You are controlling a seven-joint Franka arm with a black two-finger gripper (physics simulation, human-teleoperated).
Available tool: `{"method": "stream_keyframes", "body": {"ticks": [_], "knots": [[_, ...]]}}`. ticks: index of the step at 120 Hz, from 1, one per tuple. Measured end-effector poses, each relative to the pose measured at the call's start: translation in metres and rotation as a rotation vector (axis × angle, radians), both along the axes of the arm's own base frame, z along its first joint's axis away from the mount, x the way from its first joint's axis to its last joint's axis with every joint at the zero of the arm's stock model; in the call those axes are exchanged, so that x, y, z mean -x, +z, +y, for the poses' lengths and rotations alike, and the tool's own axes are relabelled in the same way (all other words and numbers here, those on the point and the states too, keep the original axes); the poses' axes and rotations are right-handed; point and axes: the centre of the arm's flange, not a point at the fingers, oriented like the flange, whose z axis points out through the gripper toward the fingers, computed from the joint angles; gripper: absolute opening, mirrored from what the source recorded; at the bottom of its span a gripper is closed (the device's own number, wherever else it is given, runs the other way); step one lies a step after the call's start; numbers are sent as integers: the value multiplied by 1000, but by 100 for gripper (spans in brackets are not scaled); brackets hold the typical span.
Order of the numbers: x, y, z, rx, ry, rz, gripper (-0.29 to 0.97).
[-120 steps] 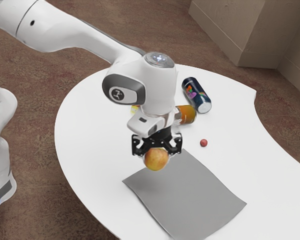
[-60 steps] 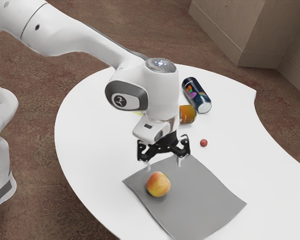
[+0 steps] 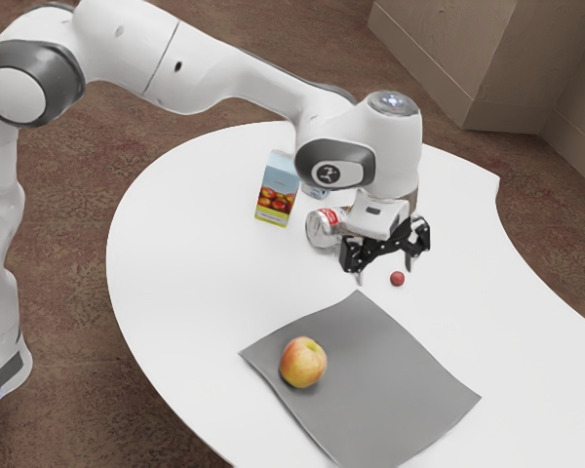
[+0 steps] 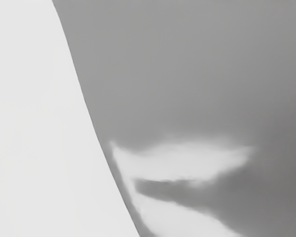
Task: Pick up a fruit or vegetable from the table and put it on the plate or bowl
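Exterior view puts your gripper [image 3: 384, 266] above the desk [image 3: 175, 253], fingers spread wide and nothing between them. It hangs just beside a small red ball [image 3: 398, 279], with a can [image 3: 322, 227] close on its other side.

The apple [image 3: 303, 362] lies well apart from the gripper, resting on the grey mat [image 3: 390, 380] near the corner toward the exterior view's left. No plate or bowl shows; the mat is the only landing place. If you count the mat as the target, I judge the placing step done. The next move asks only that you lift clear without nudging the can or the ball.

The apple is round and smooth-skinned, yellow flushed with red and dimpled at the top. The mat is thin, flat and matte with no rim, so a knock could send the apple rolling off. The ball is tiny, glossy and likely to roll. The can is a metal cylinder lying on its side, free to roll too. Behind it a boxy carton [image 3: 276, 190] printed with fruit stands upright. The desk is white, smooth and curved at its edge.
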Motion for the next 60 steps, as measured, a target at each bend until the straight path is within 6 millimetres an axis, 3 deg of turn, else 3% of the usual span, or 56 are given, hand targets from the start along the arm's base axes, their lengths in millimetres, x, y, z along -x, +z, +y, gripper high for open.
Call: {"method": "stream_keyframes", "body": {"ticks": [8,19,34,60], "knots": [[-11,3,-3,3,-9,-8,68],[-27,13,9,-1,3,-11,68],[-48,-9,42,-16,38,43,68],[-59,-37,54,-30,29,100,68]]}}
